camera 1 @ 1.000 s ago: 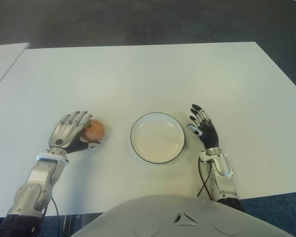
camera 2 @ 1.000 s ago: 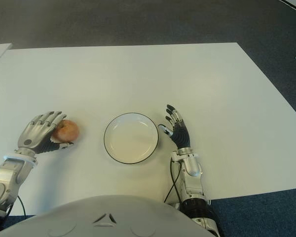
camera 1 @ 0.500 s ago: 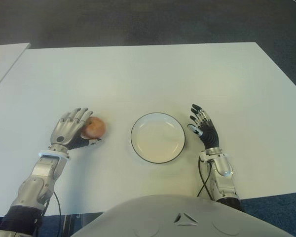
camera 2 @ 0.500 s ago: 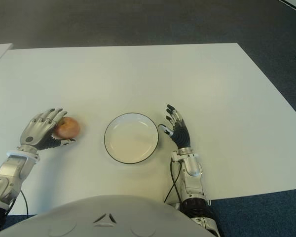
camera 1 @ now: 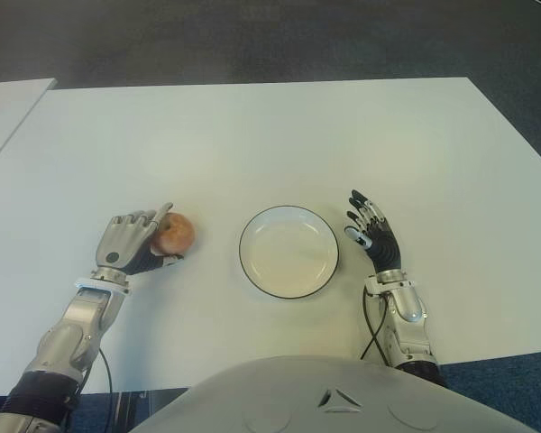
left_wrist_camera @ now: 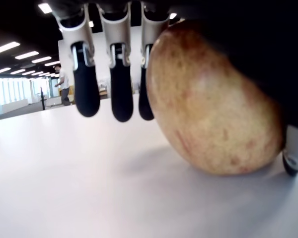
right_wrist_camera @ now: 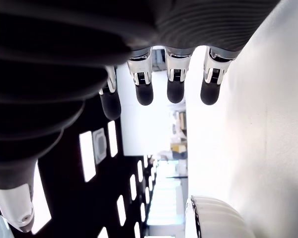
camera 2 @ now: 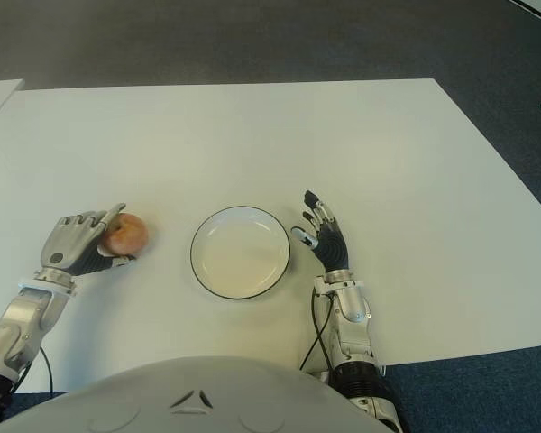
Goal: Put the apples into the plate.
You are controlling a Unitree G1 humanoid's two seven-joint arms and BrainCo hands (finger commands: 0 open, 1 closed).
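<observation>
One round red-yellow apple [camera 1: 173, 234] on white table [camera 1: 252, 135], left hand [camera 1: 129, 244] cupping it w/ curled fingers; white black-rimmed plate [camera 1: 288, 252] alongside; right hand [camera 1: 372, 236] open, empty.

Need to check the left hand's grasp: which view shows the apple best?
The left wrist view: the apple fills it, sitting on the table against the left hand. Both eye views show it small, left of the plate. The right wrist view misses it.

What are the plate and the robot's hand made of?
The plate looks like glazed ceramic or enamel: smooth, white, with a thin dark rim. The left hand, beside the apple, looks like silvery metal or plastic with dark rubbery fingertips.
</observation>
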